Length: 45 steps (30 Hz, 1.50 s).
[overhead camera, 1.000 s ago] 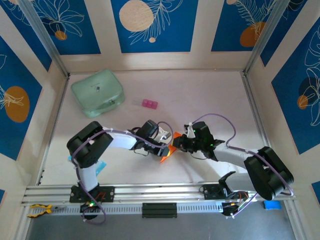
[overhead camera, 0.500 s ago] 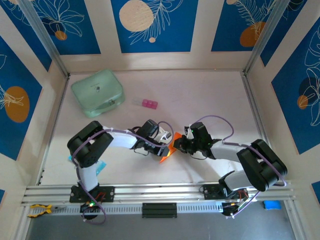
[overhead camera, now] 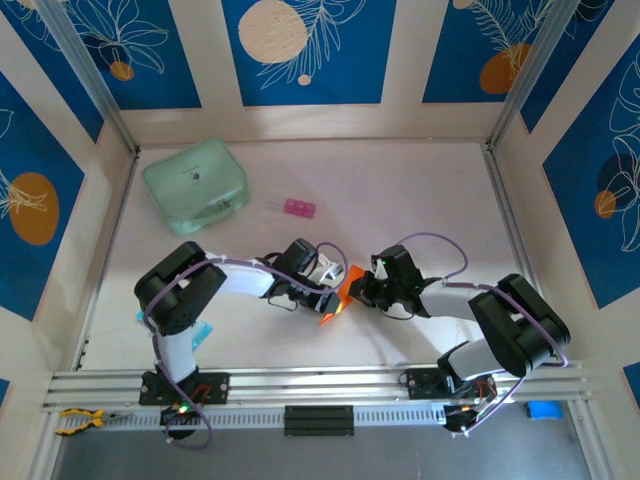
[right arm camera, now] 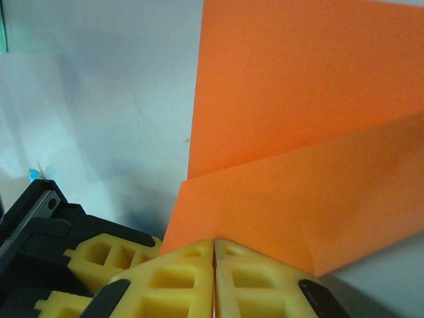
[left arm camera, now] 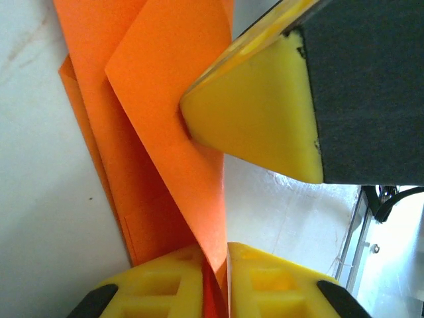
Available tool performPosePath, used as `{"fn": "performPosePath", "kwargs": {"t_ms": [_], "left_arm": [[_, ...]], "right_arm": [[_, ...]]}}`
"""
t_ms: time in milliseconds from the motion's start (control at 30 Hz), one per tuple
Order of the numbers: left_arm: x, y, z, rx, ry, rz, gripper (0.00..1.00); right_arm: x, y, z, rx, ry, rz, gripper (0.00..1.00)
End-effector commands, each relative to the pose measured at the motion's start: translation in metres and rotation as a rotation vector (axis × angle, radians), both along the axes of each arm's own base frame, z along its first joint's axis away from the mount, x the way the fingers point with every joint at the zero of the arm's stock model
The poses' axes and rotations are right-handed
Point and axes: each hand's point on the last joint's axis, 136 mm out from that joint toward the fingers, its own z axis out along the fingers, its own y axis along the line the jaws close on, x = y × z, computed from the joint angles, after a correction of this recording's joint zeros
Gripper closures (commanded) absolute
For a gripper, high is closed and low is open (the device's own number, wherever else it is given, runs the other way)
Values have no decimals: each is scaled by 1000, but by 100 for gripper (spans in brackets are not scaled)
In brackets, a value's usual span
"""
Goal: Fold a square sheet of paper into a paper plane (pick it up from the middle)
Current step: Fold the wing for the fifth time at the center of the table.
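The folded orange paper (overhead camera: 342, 292) sits near the middle of the table (overhead camera: 420, 190) between the arms, with the left fingers (left arm camera: 159, 285) clenched on an edge and the right fingers only pressing on its face.

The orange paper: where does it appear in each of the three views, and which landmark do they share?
Top external: the orange paper is a small shape at mid-table, between the left gripper and right gripper.
Left wrist: folded layers from the top left down into the yellow jaws at the bottom edge.
Right wrist: upper right, its lower flap ending at the shut yellow jaws.
Shared landmark: the pale table beneath it.
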Motion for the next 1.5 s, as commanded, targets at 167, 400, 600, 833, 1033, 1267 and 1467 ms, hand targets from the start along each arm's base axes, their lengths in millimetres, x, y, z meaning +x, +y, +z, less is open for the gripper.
{"fn": "performPosePath", "kwargs": {"t_ms": [167,400,600,833,1033,1267,1467], "left_arm": [[-4,1,-2,-8,25,1,91],[-5,11,-16,54,47,36,100],[-2,20,-24,86,74,82,100],[0,26,-30,95,102,120,100],[0,28,-33,90,122,138,100],[1,31,-35,98,126,149,100],[1,33,-36,105,124,154,100]], "right_arm": [[-1,-4,-6,-17,26,-18,90],[0,-6,0,-9,12,-19,89],[5,-18,18,28,-32,-43,88],[4,-15,30,64,-67,11,88],[6,-7,27,77,-58,50,89],[16,-2,20,84,-47,67,89],[26,-3,11,79,-32,52,89]]}}
